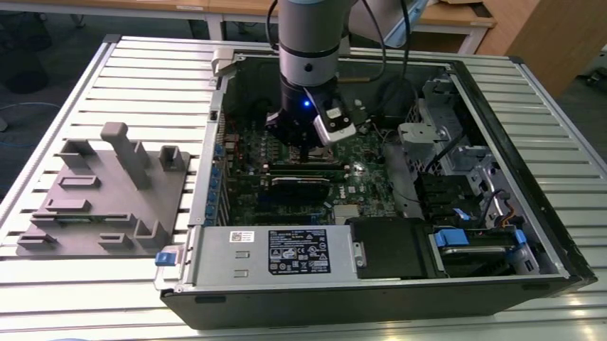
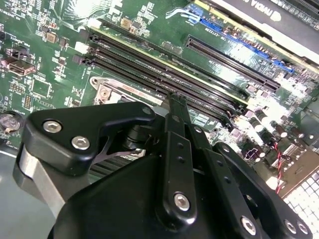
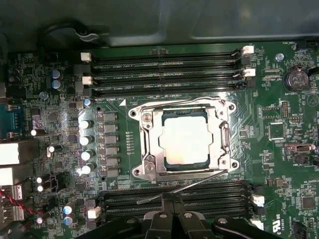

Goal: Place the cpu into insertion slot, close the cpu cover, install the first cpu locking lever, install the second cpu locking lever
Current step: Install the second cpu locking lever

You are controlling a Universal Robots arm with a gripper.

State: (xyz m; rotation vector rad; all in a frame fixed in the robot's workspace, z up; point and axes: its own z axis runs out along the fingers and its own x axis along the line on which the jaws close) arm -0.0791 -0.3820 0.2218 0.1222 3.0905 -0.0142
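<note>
An open computer case (image 1: 531, 234) is laid on a slatted table (image 1: 142, 78), with the arm reached down over its green motherboard (image 3: 45, 84). The cpu (image 3: 186, 141) is seated in the insertion slot (image 3: 224, 144), framed by the closed cpu cover (image 3: 155, 149). The gripper (image 3: 171, 198) is held just beside the socket, its fingers drawn together on nothing, near a thin lever (image 3: 182, 188) standing free.

Lab or workshop: slatted metal bench (image 1: 142, 64), open computer case (image 1: 531, 177)
</note>
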